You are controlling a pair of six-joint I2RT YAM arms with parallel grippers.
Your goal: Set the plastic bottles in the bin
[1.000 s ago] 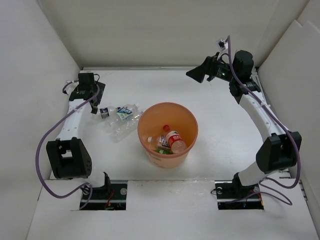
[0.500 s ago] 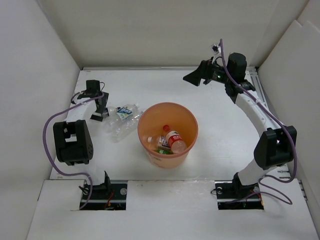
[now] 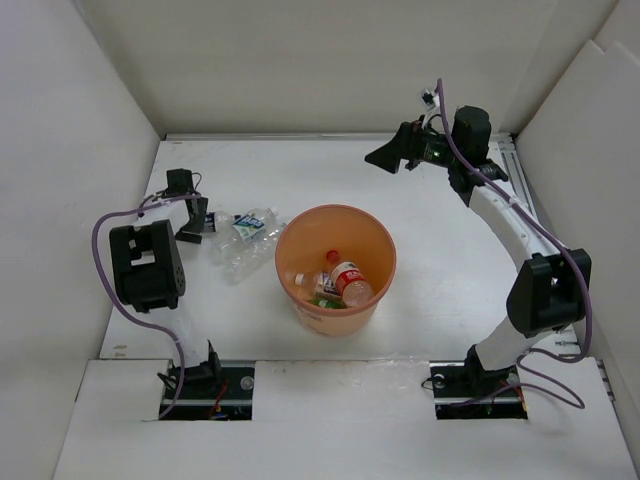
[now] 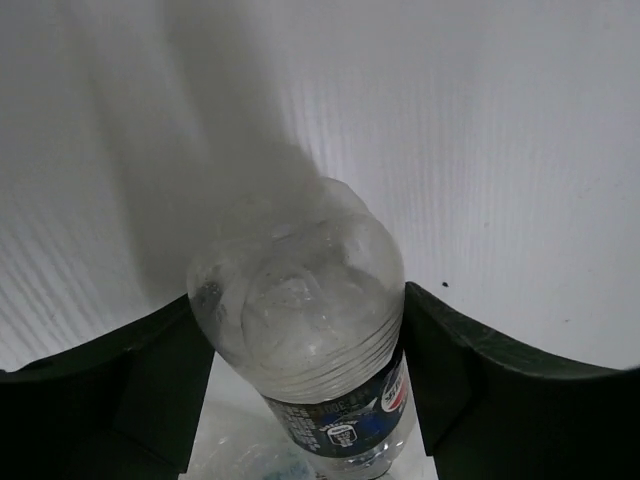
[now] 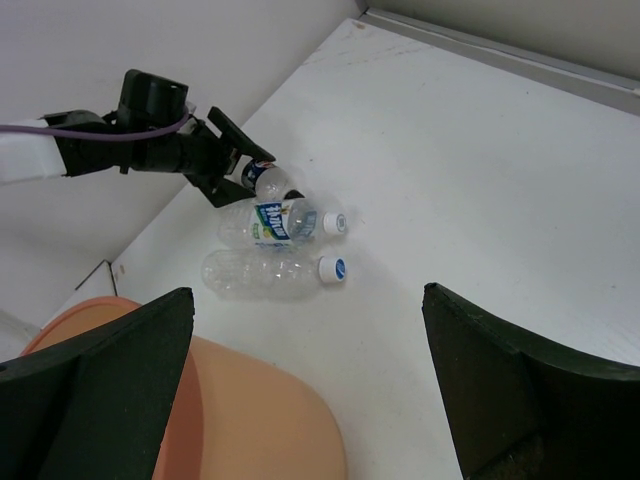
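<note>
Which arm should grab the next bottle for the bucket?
Left. The left gripper has a clear bottle between its fingers. The right gripper hangs open on the other side of the bucket, far from that bottle.

White tabletop [image 3: 330,170]; plain white walls [image 3: 330,60] three sides.

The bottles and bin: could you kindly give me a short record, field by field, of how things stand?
bin: orange, upright, mid-table
in bin: red-labelled bottle, green bottle; other contents unclear
on table: blue-white-labelled bottle and second clear bottle, side by side, left of the bin
left gripper: closing on a dark-labelled bottle
right gripper: open, empty
</note>
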